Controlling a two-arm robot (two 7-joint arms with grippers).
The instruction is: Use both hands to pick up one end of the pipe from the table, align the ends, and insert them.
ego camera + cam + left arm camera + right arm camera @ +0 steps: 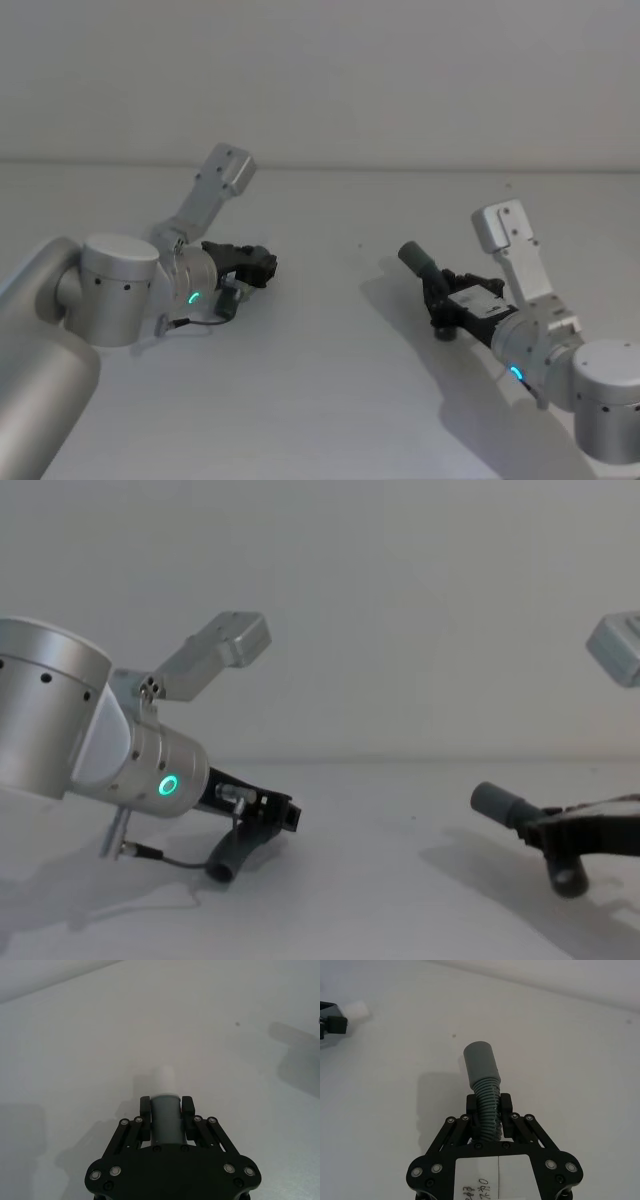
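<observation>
Left gripper [165, 1110]: I read its jaws as pinching the grey pipe piece with the white tip [163, 1079]. The tip pokes out past the fingers, left free so it can go in. The gripper sits at the left of the bench [330, 400].

Right gripper [487, 1110]: jaws pinching the ribbed neck of the other pipe piece; its wide grey collar [480, 1062] stands clear ahead, mouth unobstructed. The gripper sits at the right of the bench.

Relation: the two ends are well apart; in the head view the collar points up and to the left, toward the other piece.

Stage (my judgement): both pieces held; aligning and insertion not yet done.

Risk (my judgement): the ribbed neck looks flexible, so the collar could deflect on contact.
</observation>
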